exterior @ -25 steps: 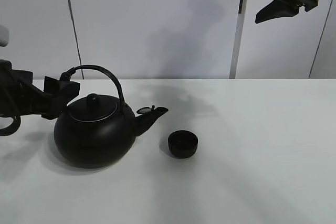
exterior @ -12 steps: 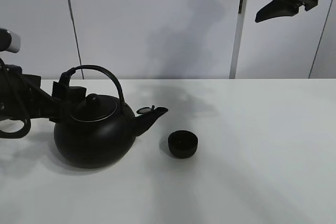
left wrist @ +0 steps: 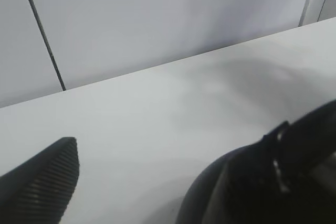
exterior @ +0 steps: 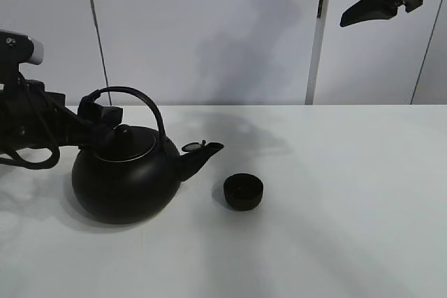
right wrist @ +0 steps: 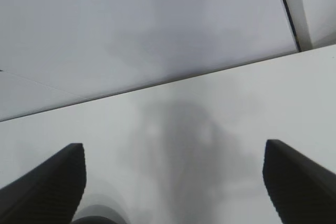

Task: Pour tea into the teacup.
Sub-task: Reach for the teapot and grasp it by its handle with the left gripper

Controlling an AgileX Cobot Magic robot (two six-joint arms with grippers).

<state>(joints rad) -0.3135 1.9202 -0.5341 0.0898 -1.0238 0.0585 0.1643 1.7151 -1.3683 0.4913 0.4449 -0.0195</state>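
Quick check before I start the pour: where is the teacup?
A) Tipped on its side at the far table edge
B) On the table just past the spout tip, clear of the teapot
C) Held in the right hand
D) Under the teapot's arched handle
B: the teacup stands upright on the table, apart from the teapot, on the side its spout points to.

Teapot (exterior: 126,179), teacup (exterior: 243,192) matte black; table (exterior: 349,207) white; wall (exterior: 209,33) pale grey.
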